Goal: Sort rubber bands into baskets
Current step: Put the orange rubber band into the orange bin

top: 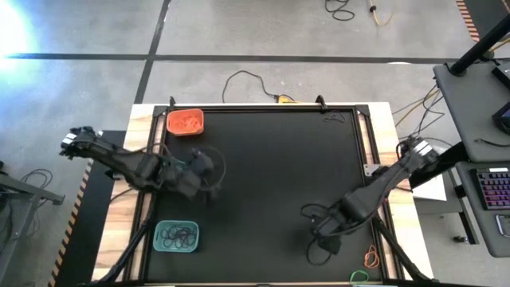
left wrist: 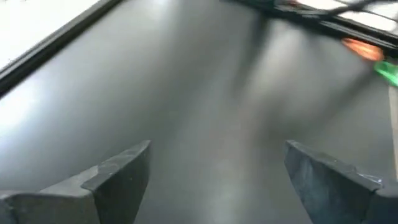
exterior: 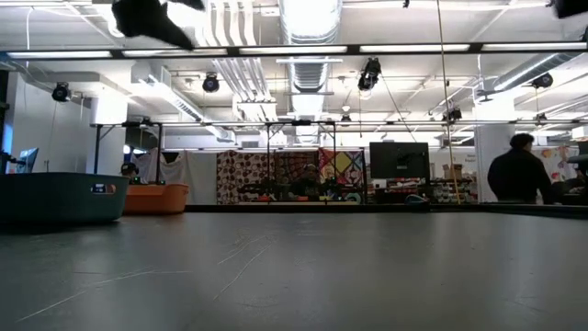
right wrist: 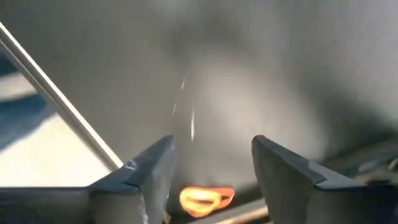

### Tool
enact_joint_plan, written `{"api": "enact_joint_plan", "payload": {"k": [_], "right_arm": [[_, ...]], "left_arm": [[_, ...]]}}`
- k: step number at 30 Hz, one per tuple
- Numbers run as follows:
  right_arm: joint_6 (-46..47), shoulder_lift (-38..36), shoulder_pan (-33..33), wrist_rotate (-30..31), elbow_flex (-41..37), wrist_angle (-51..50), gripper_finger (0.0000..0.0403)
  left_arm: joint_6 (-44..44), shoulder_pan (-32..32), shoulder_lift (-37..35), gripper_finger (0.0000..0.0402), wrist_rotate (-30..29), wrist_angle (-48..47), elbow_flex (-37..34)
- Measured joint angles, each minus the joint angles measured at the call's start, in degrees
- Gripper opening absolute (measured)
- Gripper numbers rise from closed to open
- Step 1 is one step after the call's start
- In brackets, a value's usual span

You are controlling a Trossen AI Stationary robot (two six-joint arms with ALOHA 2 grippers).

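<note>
Right now I have the left gripper (top: 209, 191) hanging over the black mat (top: 279, 175), between the orange basket (top: 185, 122) at the far left corner and the teal basket (top: 176, 236) at the near left edge. From its wrist camera I see both fingers (left wrist: 118, 177) standing wide apart with bare mat between them and nothing held. Far off in that same view, an orange band (left wrist: 364, 48) and a green band (left wrist: 387, 71) show as blurs near the mat's edge.

The orange basket holds a heap of orange bands (top: 186, 121); the teal one holds a tangle of dark bands (top: 177, 235). From the low camera I see those two baskets side by side at the left, teal nearer, orange behind it.

My right gripper (top: 325, 245) hangs well above the near right part of the mat. Its fingers (right wrist: 149, 174) are parted, gripping nothing, and an orange band (right wrist: 205, 199) lies on the mat just ahead, in line with the gap. From above, that orange band (top: 371, 257) and a green one (top: 359, 277) lie near the mat's near right corner, apart from the gripper.

A person (exterior: 520, 179) stands in the room behind the table.
</note>
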Motion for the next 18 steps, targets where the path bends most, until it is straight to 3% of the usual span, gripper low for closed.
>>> {"api": "enact_joint_plan", "payload": {"k": [10, 18], "right_arm": [[5.1, 12.4, 5.9, -19.2, -0.1, 0.6, 0.0308], [4.2, 17.8, 12.2, -27.8, -7.2, 5.9, 0.0315]], "left_arm": [[7.4, -10.5, 9.7, 0.0345, 2.1, 14.8, 0.0], [8.5, -13.3, 16.1, 0.0343, 4.9, 18.8, 1.4]]}}
